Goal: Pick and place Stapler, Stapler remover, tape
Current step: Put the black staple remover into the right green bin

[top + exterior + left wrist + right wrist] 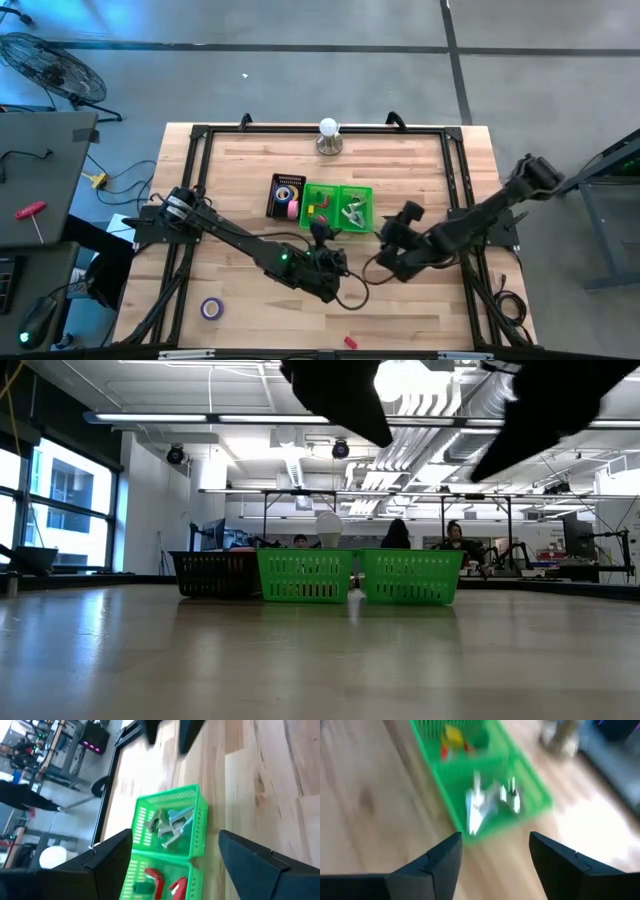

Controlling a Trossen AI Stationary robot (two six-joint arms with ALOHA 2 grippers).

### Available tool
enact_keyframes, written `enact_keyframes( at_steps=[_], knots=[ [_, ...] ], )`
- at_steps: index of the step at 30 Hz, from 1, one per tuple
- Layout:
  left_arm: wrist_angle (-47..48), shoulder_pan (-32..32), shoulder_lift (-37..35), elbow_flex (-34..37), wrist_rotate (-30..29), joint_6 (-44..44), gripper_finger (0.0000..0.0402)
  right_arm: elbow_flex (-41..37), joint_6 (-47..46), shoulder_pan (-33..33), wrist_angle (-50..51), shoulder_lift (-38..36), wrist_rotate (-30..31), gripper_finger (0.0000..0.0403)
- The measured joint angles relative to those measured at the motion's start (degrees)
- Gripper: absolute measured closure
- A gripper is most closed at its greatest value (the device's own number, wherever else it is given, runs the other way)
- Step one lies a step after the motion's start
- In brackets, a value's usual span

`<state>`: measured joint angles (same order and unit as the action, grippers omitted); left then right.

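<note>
Overhead, purple tape [210, 308] lies on table [420, 310]; wrist views miss it.

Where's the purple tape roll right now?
In the high view the purple tape roll lies loose on the table's near left part, beside the left arm's base, far from the baskets.

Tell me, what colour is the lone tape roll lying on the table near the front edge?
Purple. The tape roll shows best in the high view, on bare wood.
</note>
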<state>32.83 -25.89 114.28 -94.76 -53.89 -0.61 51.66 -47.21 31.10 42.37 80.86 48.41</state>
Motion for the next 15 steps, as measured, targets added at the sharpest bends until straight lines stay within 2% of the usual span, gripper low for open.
enact_keyframes(
  at_steps=[4,7,11,15],
  knots=[
    [1.7,0.0,0.0,0.0,0.0,1.5,0.0113,0.0,-16.4,2.1,16.3,-4.3,-9.6,0.0198],
    [1.7,0.0,0.0,0.0,0.0,1.9,0.0113,0.0,-27.6,4.0,26.3,-6.0,-14.5,0.0213],
    [1.6,0.0,0.0,0.0,0.6,2.4,0.0113,0.0,-35.1,6.7,31.9,-7.1,-19.4,0.0231],
    [1.7,0.0,0.0,0.0,0.9,2.6,0.0113,0.0,-40.6,7.9,33.9,-7.4,-27.5,0.0249]
  ],
)
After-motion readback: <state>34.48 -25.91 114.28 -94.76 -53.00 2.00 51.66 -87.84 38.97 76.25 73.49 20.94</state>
